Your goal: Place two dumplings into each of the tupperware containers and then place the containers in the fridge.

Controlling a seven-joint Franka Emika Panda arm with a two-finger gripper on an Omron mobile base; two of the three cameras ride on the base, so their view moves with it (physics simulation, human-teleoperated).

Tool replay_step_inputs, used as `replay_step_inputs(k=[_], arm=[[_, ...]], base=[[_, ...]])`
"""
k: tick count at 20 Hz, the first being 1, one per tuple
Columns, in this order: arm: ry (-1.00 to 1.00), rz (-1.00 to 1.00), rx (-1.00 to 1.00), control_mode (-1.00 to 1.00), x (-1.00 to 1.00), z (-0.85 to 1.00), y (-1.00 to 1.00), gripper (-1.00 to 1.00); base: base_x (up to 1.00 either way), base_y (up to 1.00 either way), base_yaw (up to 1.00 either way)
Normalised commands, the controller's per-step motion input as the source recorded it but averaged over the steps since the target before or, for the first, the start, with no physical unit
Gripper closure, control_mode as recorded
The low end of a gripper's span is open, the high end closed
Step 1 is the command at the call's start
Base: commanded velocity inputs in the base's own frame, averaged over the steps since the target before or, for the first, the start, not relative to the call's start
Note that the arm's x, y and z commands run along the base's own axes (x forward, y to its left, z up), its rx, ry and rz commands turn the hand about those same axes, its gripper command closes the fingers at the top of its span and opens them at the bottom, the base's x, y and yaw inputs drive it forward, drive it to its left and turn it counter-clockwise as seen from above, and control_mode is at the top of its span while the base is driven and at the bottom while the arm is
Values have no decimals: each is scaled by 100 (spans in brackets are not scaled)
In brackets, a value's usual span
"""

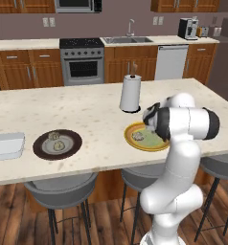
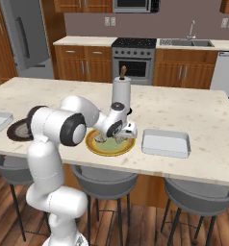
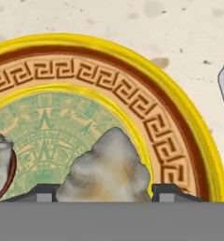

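While over plate (image 3: 189,127), jaws grip dumpling (image 3: 109,169).

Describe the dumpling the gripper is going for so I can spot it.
On the island counter, beside the paper towel roll, sits the yellow plate. The dumpling lies between the gripper fingertips, nearer the rim than its neighbour.
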Motion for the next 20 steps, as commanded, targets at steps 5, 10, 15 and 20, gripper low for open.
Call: replay_step_inputs(k=[5, 10, 15, 20], arm=[[3, 0, 0, -100, -10, 54, -27, 100], [0, 0, -1, -100, -10, 1, -30, 100], [0, 0, 0, -100, 7, 0, -65, 100], [1, 0, 0, -100, 17, 1, -73, 100]], base=[[0, 0, 0], [0, 0, 0], [0, 0, 0], [0, 0, 0]])
